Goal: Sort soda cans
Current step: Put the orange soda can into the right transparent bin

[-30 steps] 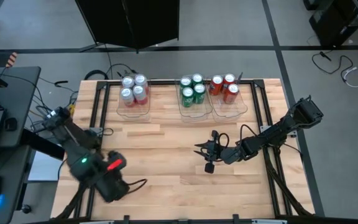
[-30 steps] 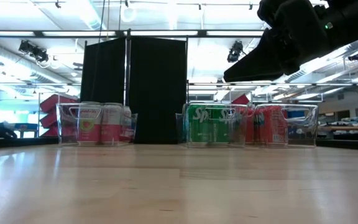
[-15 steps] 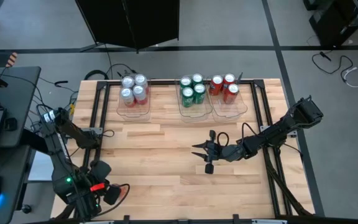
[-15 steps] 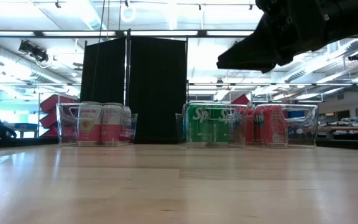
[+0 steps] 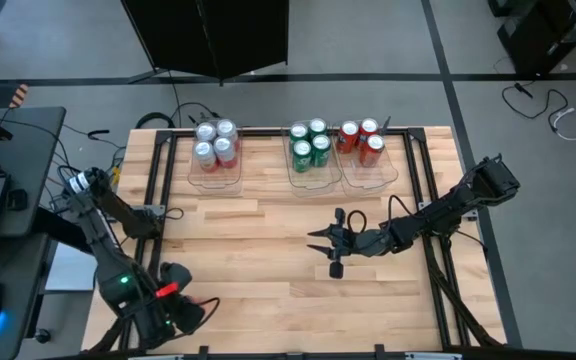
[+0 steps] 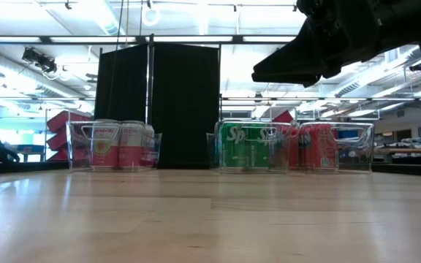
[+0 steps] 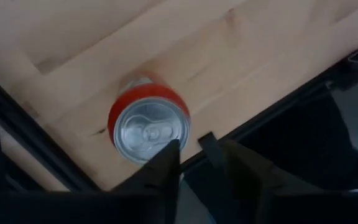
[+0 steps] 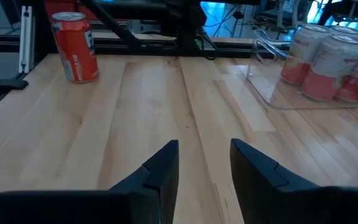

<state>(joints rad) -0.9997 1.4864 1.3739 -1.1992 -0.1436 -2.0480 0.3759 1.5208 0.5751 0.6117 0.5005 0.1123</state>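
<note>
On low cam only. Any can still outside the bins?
Observer: No. From the wrist cams, one red can stands upright near the edge of the table, just beyond the left tool.
Operator: How many reds are binned?
Observer: From above, three red cans sit in the right bin.
Operator: Whose arm is at my top right?
Observer: The right arm. The right tool hovers over mid-table, open and empty.
</note>
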